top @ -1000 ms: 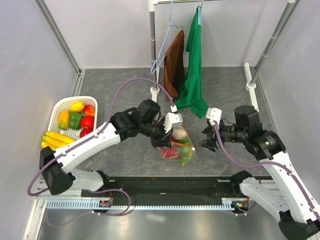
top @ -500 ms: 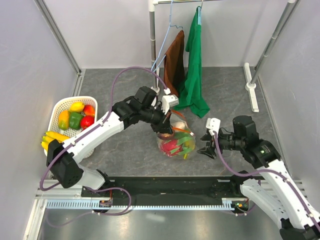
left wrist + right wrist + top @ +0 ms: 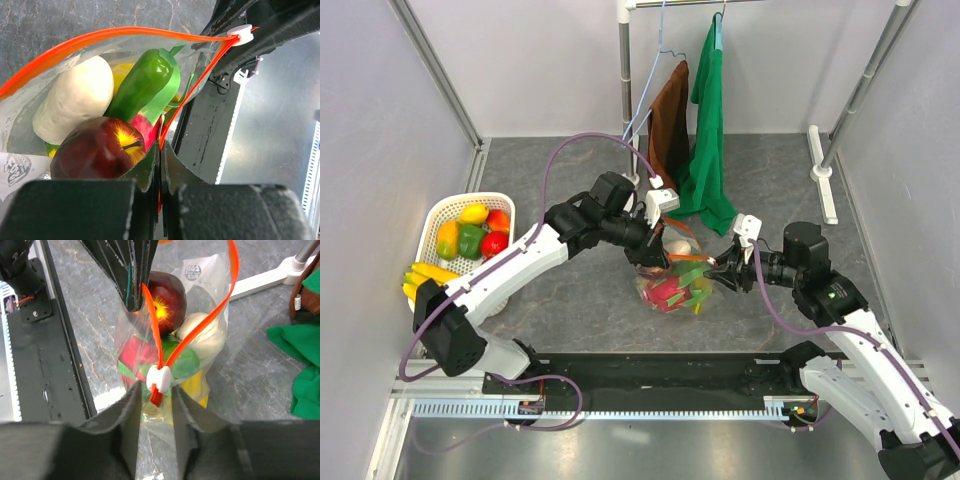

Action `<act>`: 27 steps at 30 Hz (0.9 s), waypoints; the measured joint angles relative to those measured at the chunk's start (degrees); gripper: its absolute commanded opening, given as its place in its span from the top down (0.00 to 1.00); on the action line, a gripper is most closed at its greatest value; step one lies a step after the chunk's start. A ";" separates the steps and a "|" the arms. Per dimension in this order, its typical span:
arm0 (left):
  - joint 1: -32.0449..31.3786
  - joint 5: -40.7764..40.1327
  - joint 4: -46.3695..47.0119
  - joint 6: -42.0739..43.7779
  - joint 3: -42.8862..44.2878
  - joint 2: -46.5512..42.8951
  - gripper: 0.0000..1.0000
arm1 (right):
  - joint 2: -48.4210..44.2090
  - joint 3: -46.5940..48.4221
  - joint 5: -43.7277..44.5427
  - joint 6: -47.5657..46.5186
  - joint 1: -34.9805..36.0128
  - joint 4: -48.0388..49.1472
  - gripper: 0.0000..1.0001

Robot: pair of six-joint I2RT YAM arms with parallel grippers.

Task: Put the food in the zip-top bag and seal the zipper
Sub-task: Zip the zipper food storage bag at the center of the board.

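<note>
Seen from above, the right gripper (image 3: 718, 274) has moved in from just right of the bag (image 3: 670, 292) and is now at its right edge, its jaws narrower than half a second ago. The left gripper (image 3: 658, 240) holds the bag's near edge up, just as it did then. A basket (image 3: 438, 208) of other fruit stands at the far left.

In the left wrist view, the left gripper (image 3: 160, 152) is fully closed, pinching the bag's rim on the orange zipper (image 3: 100, 42). The mouth gapes, and the white slider (image 3: 240, 34) sits at the strip's other end. Inside lie a red apple (image 3: 100, 150), a green pepper (image 3: 145, 85) and a white piece (image 3: 75, 105). The label (image 3: 15, 165) shows a small drawing and no readable words.

In the right wrist view, the right gripper (image 3: 156, 396) is partly open and straddles the slider (image 3: 159, 378), with a thin gap on each side and nothing gripped yet. The food looks loaded, so sealing seems ready to begin. The writing on the bag's round stamp (image 3: 192, 271) is too small to read.
</note>
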 measured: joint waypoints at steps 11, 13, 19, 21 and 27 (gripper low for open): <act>0.00 0.55 0.35 1.29 -0.09 -1.31 0.44 | -0.44 -1.51 0.42 2.14 0.00 2.84 1.00; 0.00 1.07 0.39 3.56 -0.07 -2.86 0.39 | -0.66 -1.53 0.31 1.70 0.00 2.49 1.00; -1.46 0.96 1.86 13.66 1.46 -8.11 0.40 | -0.74 -1.53 -0.13 -0.15 0.00 1.51 1.00; -3.65 0.48 3.02 17.57 2.51 -8.59 0.40 | -0.74 -1.53 -0.37 -0.44 0.00 1.16 1.00; -14.36 -5.57 7.63 26.56 2.99 -6.12 0.37 | -0.48 -1.33 -1.33 -0.42 0.00 0.20 1.00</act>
